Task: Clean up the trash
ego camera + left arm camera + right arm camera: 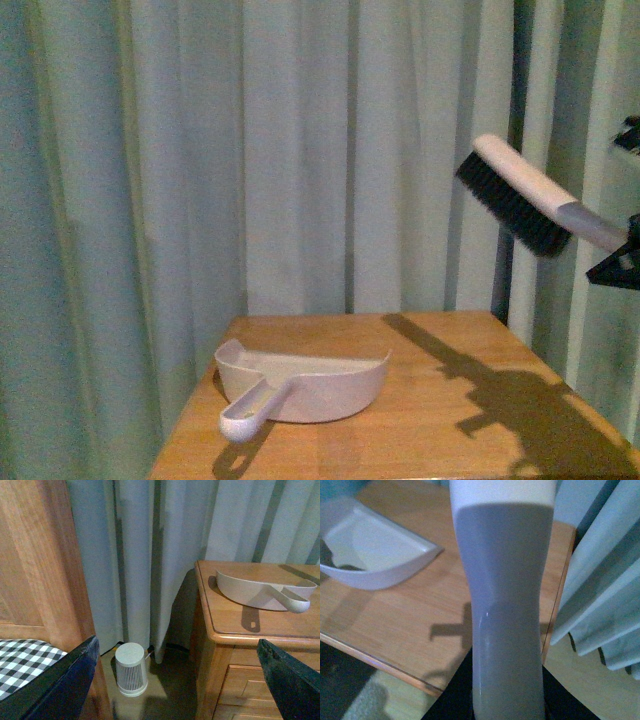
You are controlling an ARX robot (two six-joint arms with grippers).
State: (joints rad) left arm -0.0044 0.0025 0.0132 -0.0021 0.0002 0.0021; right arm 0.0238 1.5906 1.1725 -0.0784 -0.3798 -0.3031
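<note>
No crumpled white paper wad shows in any view. A pale dustpan [300,385] lies on the wooden table [480,430], handle toward the front left; it also shows in the left wrist view [260,592] and the right wrist view [370,550]. My right gripper [622,262] is shut on the grey handle of the brush [525,195] and holds it high above the table's right side, black bristles down; the handle fills the right wrist view [505,605]. My left gripper [182,680] is open and empty, low beside the table's left side, out of the front view.
Pale curtains [300,150] hang behind the table. On the floor by the curtain stands a small white ribbed cylinder [131,669]. A wooden panel [45,555] and a black-and-white checked pillow [22,655] are beside the left gripper. The table has drawers [245,695].
</note>
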